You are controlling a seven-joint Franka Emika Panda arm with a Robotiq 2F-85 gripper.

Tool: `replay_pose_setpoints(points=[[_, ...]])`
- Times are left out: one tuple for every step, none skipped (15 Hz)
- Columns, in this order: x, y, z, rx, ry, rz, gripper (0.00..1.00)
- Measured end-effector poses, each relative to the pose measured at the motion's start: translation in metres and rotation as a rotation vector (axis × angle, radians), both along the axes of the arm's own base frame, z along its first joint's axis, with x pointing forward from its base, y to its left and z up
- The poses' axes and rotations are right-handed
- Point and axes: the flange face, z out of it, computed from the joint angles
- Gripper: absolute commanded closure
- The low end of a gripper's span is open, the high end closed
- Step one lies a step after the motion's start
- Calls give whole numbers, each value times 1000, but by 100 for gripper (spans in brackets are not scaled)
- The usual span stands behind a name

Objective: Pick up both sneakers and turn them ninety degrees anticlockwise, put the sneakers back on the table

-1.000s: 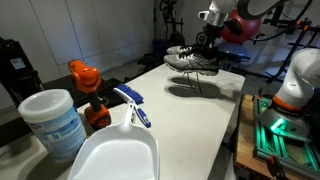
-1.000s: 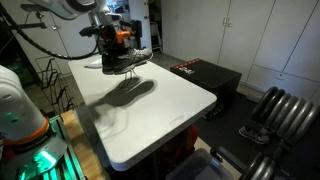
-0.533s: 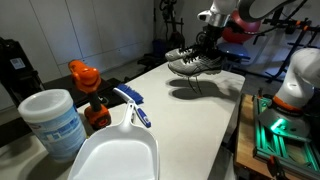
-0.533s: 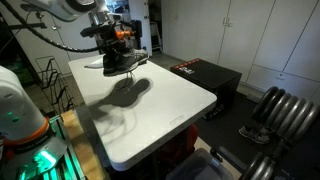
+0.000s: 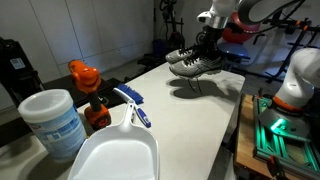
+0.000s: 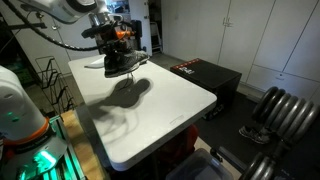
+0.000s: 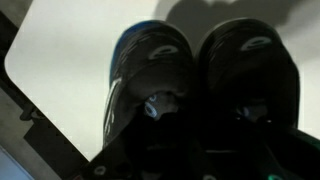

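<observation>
Both sneakers (image 5: 193,63) hang side by side directly under the gripper (image 5: 206,46), lifted clear of the table (image 5: 205,120), with their shadow (image 5: 195,90) on the white top just below. The gripper is clamped on the pair near the collars. Its fingers are lost in the dark of the wrist view, where the toes point to the top edge. Their long axis seems to run across the table's width, so I judge the coming move to be a twist about the vertical, then a straight lowering.
</observation>
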Motion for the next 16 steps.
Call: replay_pose_setpoints(points=[[0,-1,-2,-35,6,39,95],[0,-2,-5,-59,14,83,95],[1,-3,-9,-79,16,132,95],[2,-5,-15,-92,11,179,95],[4,-7,-21,-98,-2,228,95],[5,-9,-26,-97,-20,273,95],[6,-11,-31,-91,-42,315,95],[8,-12,-34,-79,-71,354,95],[9,-14,-35,-65,-105,391,95],[11,-15,-37,-47,-138,424,95],[13,-16,-37,-27,-168,457,95],[15,-17,-39,0,-186,487,95],[17,-17,-42,29,-184,514,95],[18,-17,-46,59,-171,539,95],[19,-16,-50,87,-156,565,95],[19,-15,-54,109,-138,588,95]])
